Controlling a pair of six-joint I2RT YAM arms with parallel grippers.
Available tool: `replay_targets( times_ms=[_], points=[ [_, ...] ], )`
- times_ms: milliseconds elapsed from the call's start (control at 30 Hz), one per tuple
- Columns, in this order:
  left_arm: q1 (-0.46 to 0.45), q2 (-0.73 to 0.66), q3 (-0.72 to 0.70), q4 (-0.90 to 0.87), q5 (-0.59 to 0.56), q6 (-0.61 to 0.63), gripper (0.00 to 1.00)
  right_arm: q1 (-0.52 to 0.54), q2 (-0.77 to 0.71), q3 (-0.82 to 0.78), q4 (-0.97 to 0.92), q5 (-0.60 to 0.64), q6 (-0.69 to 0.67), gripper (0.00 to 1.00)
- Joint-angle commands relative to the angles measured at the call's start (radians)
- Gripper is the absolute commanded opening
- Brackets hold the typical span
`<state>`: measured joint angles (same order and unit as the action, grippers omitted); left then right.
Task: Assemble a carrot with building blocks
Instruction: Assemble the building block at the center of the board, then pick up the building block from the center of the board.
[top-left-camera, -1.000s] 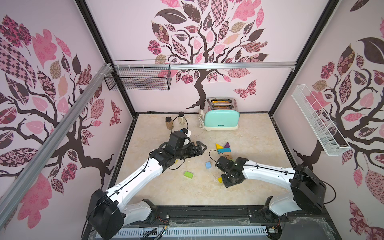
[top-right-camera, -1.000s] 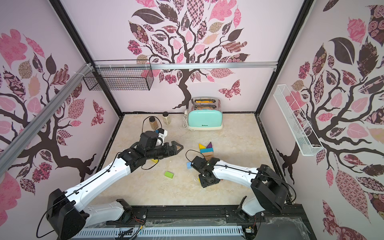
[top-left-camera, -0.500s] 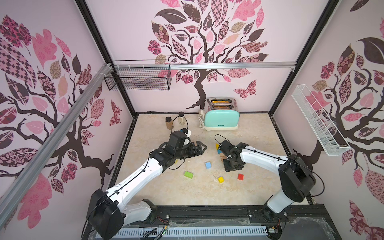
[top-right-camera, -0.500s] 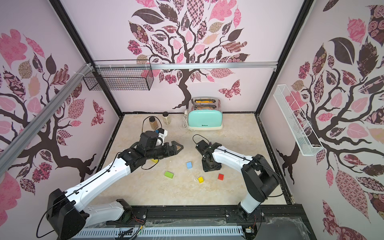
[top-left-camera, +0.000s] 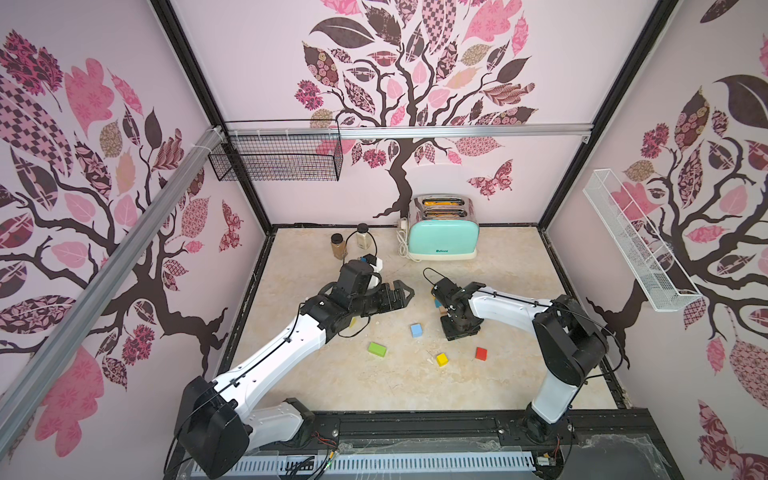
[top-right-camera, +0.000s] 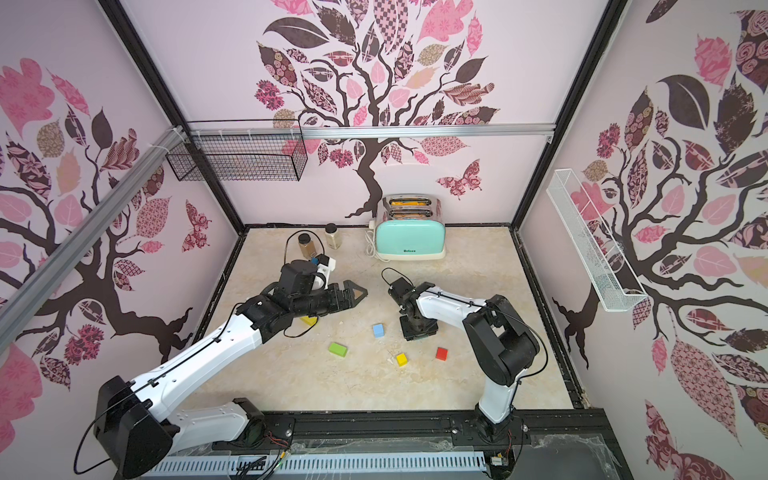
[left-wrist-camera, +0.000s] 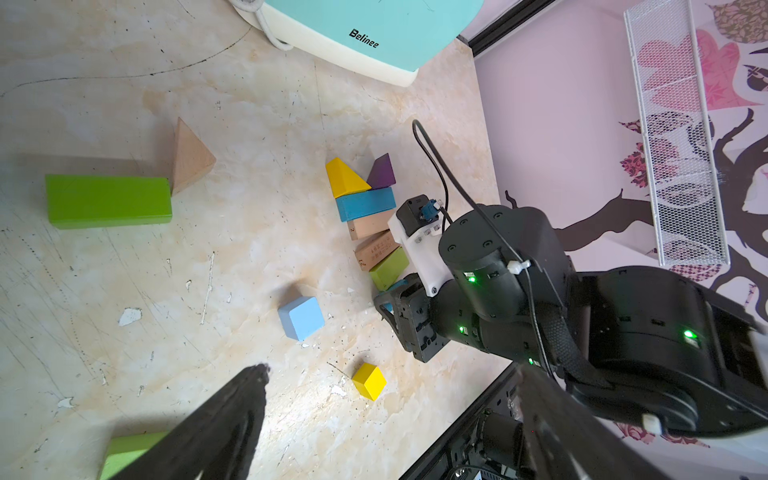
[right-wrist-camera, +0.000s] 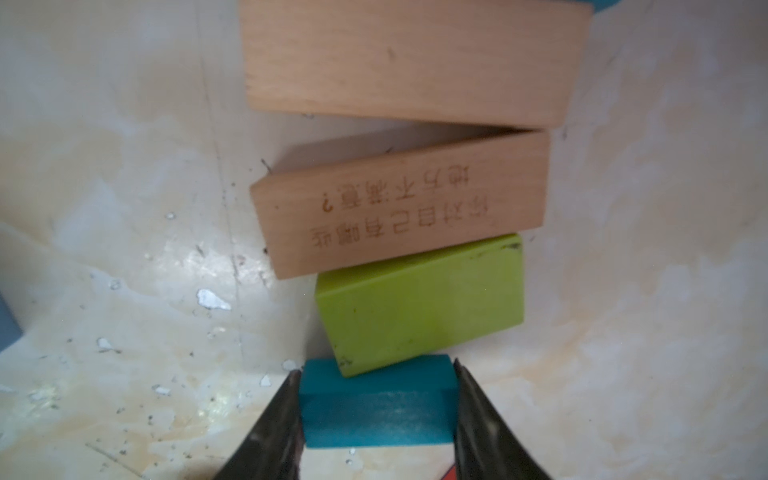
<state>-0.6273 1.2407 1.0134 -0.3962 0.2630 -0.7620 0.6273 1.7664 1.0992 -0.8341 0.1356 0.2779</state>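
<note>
Right gripper (right-wrist-camera: 376, 368) is clamping the teal block (right-wrist-camera: 376, 411) across its short sides, jaws closed on it. The block is sitting at the narrow end of the row, meeting the green block (right-wrist-camera: 419, 303); can't tell if it's fully down on the table (top-left-camera: 415, 399). Past that, the engraved tan bar (right-wrist-camera: 399, 208) and plain tan bar (right-wrist-camera: 411, 58) are lying slightly skewed.

Likely placing now — it's worth squaring teal flush and centred on green before releasing, then lifting straight off so nothing is getting nudged.

Right arm is reaching in low, wrist pitching down. Left gripper (top-left-camera: 402, 294) is hovering well apart from the row — jaws spread wide, empty.
</note>
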Motion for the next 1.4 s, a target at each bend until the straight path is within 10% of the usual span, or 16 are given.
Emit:
replay_targets(
  times_ms=[0,433,967,1367],
  points=[
    [-0.002,0.015,0.036,0.005,-0.011,0.014,0.98,-0.006,0.013,0.028,0.020,0.016,-0.017,0.36],
    [-0.027,0.072,0.068,-0.072,0.010,0.096,0.98,-0.021,-0.066,0.017,0.015,-0.068,-0.006,0.67],
    [-0.402,0.322,0.112,-0.151,-0.091,0.360,0.89,-0.290,-0.430,0.065,-0.192,-0.115,0.126,0.73],
    [-0.474,0.498,0.115,-0.064,-0.179,0.484,0.86,-0.298,-0.502,0.021,-0.171,-0.174,0.133,0.72]
  ],
)
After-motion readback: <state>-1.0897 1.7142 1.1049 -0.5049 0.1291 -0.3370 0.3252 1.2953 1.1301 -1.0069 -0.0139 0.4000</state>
